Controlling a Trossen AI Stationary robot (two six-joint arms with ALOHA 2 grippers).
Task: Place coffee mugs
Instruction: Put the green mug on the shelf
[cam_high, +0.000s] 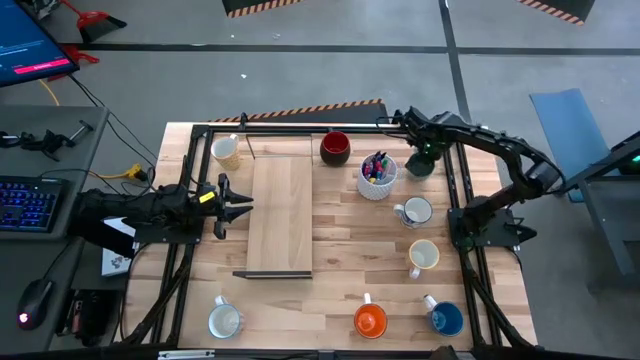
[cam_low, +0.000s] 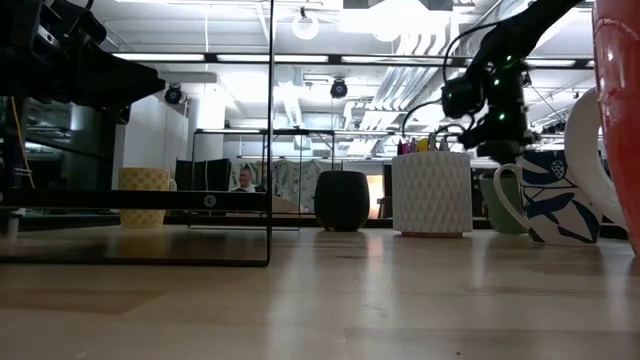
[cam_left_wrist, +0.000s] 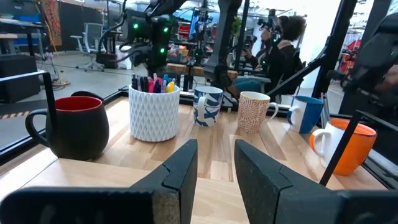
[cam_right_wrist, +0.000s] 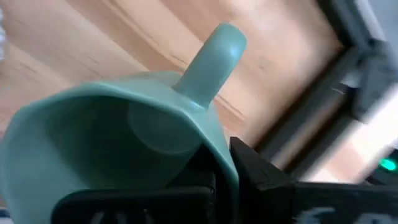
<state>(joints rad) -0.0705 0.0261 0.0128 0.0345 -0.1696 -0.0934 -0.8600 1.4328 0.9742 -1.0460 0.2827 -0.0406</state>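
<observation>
Currently, stage: early; mugs scattered across the table (cam_high: 330, 240), none visibly gathered on the wooden board (cam_high: 280, 215).
Right gripper (cam_right_wrist: 219, 171): clamped on the rim of the teal green mug (cam_right_wrist: 124, 143), one finger inside and one outside the wall, handle pointing away.
Teal green mug, place: at the far right of the table, just beside the white cup of pens (cam_high: 377, 175); whether lifted or resting on the wood, not clear.
Left gripper (cam_high: 238, 207): hovering at the board's left edge, fingers parted a little, holding nothing.
Dark red mug (cam_high: 335, 148): at the far edge, just right of the board, untouched.
Cream mug (cam_high: 227, 150): far left corner, beside the board.
White patterned mugs (cam_high: 415, 211): two on the right side, one nearer than the other.
Near edge: pale mug (cam_high: 224, 320) at left, orange mug (cam_high: 370, 320) and blue mug (cam_high: 444, 318) at right.
Done: a grip on one mug, by the look of it.
Left: carrying and setting down that mug, then likely all the others.
</observation>
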